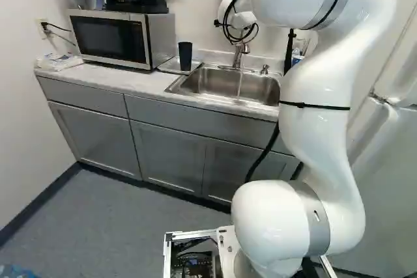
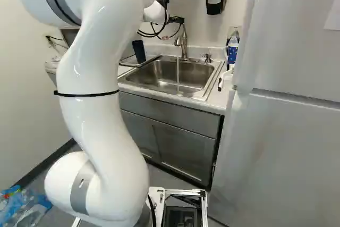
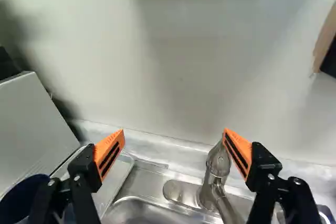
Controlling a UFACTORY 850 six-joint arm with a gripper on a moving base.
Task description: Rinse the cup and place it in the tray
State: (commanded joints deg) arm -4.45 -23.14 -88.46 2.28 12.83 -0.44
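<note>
A smooth, tapered dark-blue cup [image 1: 185,56] stands on a shallow, shiny rectangular tray [image 1: 170,65] beside the brushed-steel sink [image 1: 215,83]; water [image 2: 178,70] streams from the curved metal faucet [image 2: 184,47], and the black two-fingered gripper [image 2: 175,20] holds its ridged orange pads [image 3: 109,153] wide apart

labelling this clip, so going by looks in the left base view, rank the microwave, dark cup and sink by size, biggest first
microwave
sink
dark cup
</note>
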